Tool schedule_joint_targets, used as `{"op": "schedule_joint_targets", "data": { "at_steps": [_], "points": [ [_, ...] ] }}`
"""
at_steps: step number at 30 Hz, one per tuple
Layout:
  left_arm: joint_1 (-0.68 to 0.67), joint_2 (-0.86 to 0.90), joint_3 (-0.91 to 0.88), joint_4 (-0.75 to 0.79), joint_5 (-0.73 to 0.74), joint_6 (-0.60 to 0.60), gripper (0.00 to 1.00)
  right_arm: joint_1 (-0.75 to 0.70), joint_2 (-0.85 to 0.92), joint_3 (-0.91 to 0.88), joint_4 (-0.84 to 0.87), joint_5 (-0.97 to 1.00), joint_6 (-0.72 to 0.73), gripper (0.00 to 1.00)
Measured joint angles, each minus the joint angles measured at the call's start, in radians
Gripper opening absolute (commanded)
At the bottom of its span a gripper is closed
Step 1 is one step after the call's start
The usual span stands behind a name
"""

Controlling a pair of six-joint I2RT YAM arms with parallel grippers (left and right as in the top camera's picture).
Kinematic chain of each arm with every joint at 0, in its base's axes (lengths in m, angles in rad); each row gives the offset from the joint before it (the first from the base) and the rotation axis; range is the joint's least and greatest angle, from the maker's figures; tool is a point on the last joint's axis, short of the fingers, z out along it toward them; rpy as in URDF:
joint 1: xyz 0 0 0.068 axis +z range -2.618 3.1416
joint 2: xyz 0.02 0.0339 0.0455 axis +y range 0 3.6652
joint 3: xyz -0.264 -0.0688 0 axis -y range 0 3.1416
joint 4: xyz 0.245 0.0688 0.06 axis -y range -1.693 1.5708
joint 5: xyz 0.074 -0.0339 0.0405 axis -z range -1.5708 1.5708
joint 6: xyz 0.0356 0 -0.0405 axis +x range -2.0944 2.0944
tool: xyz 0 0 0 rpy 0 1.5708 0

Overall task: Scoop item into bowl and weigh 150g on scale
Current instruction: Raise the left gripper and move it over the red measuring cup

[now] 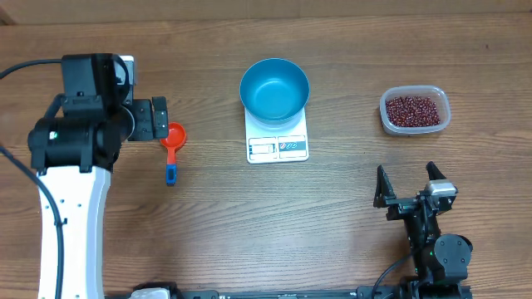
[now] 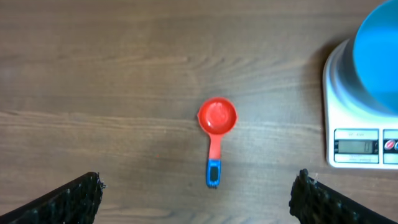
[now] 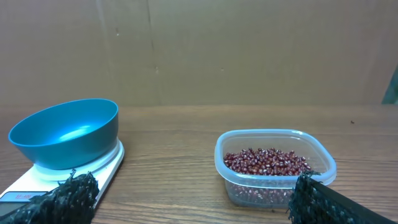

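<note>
The blue bowl (image 1: 274, 87) stands empty on the white scale (image 1: 278, 146) at the table's middle back. Dark red-brown beans (image 1: 411, 108) fill a clear plastic tub (image 1: 442, 119) at the right. A red scoop with a blue handle tip (image 1: 172, 143) lies left of the scale. My left gripper (image 1: 158, 120) hovers just left of and above the scoop, open and empty; in the left wrist view the scoop (image 2: 216, 118) lies between and beyond its fingers (image 2: 71, 199). My right gripper (image 1: 409, 188) is open near the front, facing the tub (image 3: 273, 146), the beans (image 3: 267, 160) and the bowl (image 3: 65, 134).
The left arm's white and black body (image 1: 71, 191) covers the table's left side. The scale's display (image 2: 356, 146) faces the front. A brown wall stands behind the table in the right wrist view. Bare wood lies between the scale and the tub.
</note>
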Motion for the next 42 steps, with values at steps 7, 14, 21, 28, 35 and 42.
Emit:
{"op": "schedule_joint_targets", "data": {
  "at_steps": [7,14,21,28,35,42],
  "points": [
    [0.000,0.074,0.000,-0.011,-0.008,0.000,0.99,0.000,0.000,0.000,0.000,0.000,0.000,1.00],
    [0.000,0.127,0.000,-0.012,-0.011,0.000,1.00,0.000,0.000,0.000,0.000,0.000,0.000,1.00],
    [0.000,0.170,0.000,-0.012,-0.011,0.000,1.00,0.000,0.000,0.000,0.000,0.000,0.000,1.00],
    [0.000,0.178,0.000,-0.011,-0.011,0.000,1.00,0.000,0.000,0.000,0.000,0.000,0.000,1.00],
    [0.000,0.178,0.000,-0.011,-0.011,0.000,1.00,0.000,0.000,0.000,0.000,0.000,0.000,1.00],
    [0.000,0.178,0.000,-0.011,-0.010,0.000,0.99,0.000,0.000,0.000,0.000,0.000,0.000,1.00]
  ]
}}
